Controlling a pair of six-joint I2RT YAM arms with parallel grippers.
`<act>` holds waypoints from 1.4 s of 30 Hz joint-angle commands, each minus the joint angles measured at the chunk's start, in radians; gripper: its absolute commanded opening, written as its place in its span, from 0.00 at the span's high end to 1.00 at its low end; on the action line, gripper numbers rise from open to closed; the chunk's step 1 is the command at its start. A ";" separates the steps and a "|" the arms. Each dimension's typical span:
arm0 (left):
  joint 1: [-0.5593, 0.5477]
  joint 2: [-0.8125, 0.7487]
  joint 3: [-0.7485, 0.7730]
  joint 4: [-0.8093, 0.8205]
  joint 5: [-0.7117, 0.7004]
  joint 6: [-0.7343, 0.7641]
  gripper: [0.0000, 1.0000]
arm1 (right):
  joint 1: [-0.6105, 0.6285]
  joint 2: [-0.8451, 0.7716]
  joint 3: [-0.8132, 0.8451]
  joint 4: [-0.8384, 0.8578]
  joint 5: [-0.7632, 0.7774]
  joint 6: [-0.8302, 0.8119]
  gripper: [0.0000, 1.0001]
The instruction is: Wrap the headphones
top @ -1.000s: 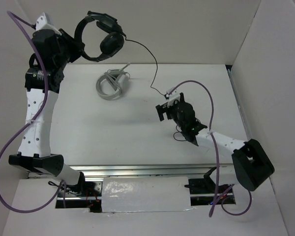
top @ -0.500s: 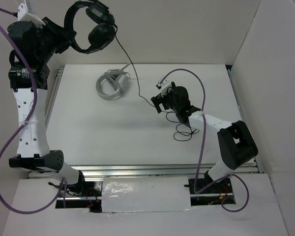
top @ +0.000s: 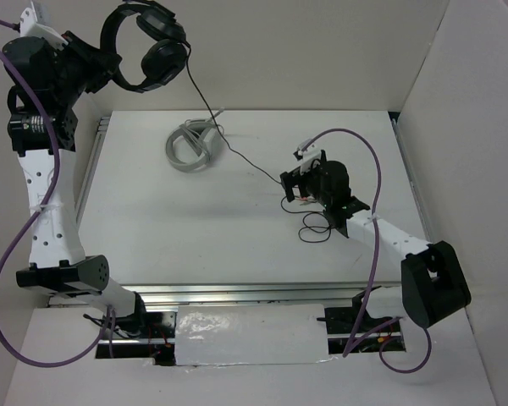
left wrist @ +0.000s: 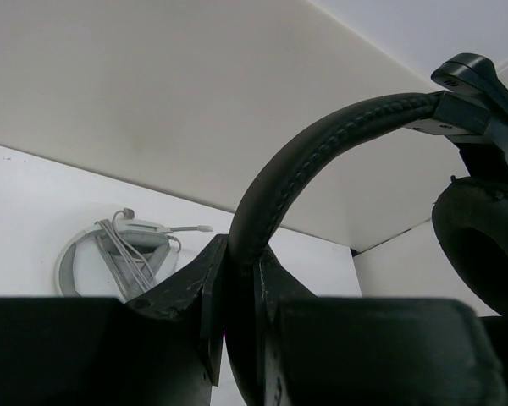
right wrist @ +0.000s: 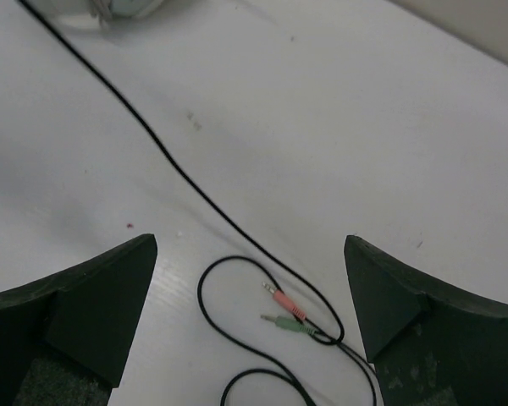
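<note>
The black headphones (top: 144,46) hang high over the table's far left corner. My left gripper (top: 97,66) is shut on their headband (left wrist: 322,152), which passes between the jaws of that gripper (left wrist: 241,283). One earcup (left wrist: 483,245) shows at the right of the left wrist view. The thin black cable (top: 237,152) slopes down from the headphones to loose loops (top: 317,230) on the table. My right gripper (top: 292,188) hovers open above those loops. In the right wrist view, that gripper (right wrist: 250,271) holds nothing, and the cable's pink plug (right wrist: 284,302) and green plug (right wrist: 288,323) lie below it.
A grey-white headset with a pale cord sits at the table's far left, also seen as the headset (left wrist: 110,249) in the left wrist view. White walls (top: 457,127) close in the back and right side.
My left arm has lifted the headphones higher and further left, drawing the cable straighter. My right gripper swung left, then came back right over the cable loops.
</note>
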 commanded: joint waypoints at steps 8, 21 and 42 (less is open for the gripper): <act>0.050 -0.033 0.026 0.140 0.106 -0.036 1.00 | 0.058 0.137 0.068 -0.138 -0.033 -0.102 0.00; 0.186 -0.058 -0.014 0.337 0.402 -0.166 1.00 | 0.002 0.569 0.593 -0.675 -0.168 -0.205 0.35; -0.161 -0.320 -0.653 0.473 0.382 0.245 1.00 | 0.018 0.177 0.552 -0.620 0.013 -0.063 1.00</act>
